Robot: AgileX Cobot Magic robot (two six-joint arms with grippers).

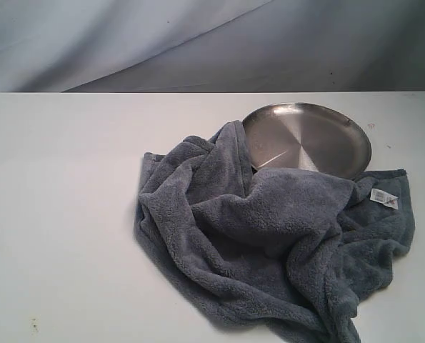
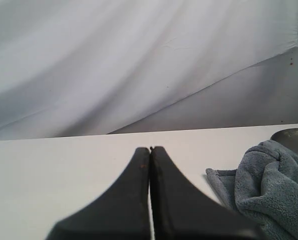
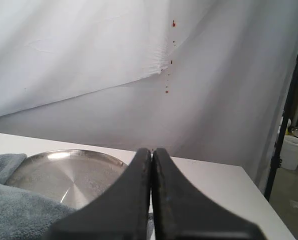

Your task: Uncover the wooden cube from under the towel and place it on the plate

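Right gripper point(image 3: 151, 149) closed; towel point(image 1: 269, 236) seemingly overlaps plate point(image 1: 312, 132) rim.

I can read no word, number or brand anywhere in front of me. The only thing that carries print is a small white label point(image 1: 383, 198) on the corner of the towel point(image 1: 269, 229) that lies toward the right edge of the tabletop point(image 1: 62, 214), near the rim of the plate point(image 1: 308, 136). It bears a few dark marks, too small and blurred for me to make out.
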